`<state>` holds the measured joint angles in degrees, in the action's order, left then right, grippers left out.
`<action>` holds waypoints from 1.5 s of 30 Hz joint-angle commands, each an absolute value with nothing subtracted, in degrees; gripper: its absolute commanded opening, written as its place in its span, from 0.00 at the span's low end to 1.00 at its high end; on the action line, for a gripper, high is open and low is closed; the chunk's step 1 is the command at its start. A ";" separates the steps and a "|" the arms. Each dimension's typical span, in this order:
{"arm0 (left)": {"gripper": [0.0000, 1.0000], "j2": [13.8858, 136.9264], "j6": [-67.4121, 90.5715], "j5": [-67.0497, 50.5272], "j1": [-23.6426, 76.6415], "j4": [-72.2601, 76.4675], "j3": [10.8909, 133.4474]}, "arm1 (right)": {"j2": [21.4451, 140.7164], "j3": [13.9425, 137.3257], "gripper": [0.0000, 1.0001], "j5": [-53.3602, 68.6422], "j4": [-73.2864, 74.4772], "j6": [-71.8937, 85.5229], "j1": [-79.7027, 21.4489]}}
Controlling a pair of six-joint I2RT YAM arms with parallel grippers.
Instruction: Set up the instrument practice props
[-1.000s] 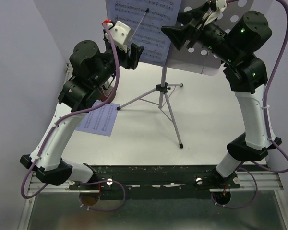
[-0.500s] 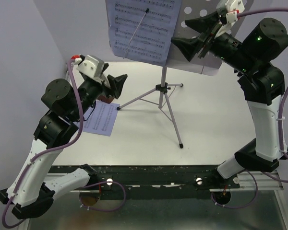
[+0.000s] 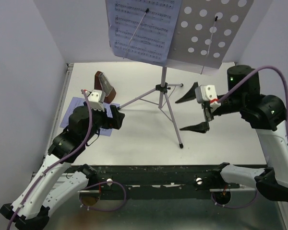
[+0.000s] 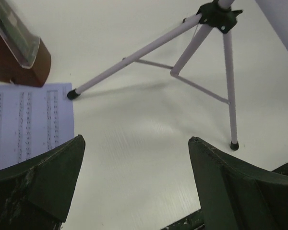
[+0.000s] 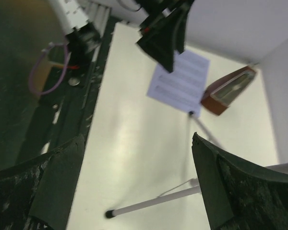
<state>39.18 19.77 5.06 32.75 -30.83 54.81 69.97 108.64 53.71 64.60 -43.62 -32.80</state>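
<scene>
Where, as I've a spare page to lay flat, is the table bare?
Barest: the strip of table between the tripod's feet and the near rail. Next, the back-left corner behind the metronome. Crowded: the left, where metronome, loose sheet-music page and the left arm's jaws cluster; the right arm's jaws hang right of the tripod.

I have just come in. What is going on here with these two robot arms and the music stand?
Music practice things are being set up on a white table. The music stand is upright on its tripod, with one page of sheet music on its left half. A second page lies flat on the table next to a brown metronome. The left hand and the right hand are both open, hold nothing, and hang well above the table on either side of the tripod.
</scene>
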 commanded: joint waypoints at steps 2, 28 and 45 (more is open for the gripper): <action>0.99 38.75 29.79 7.64 29.89 -36.73 48.88 | 60.40 84.16 0.99 59.50 62.78 -45.97 -32.96; 0.98 42.36 67.06 0.09 -1.21 -12.31 15.21 | 50.10 44.21 1.00 63.19 42.45 -42.10 -27.86; 0.81 54.92 68.29 -4.22 -8.79 8.96 6.77 | 50.80 44.30 1.00 64.16 43.77 -43.50 -27.77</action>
<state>50.78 68.90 -2.52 -7.27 6.46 9.19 50.85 44.73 61.89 43.42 -42.11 -28.03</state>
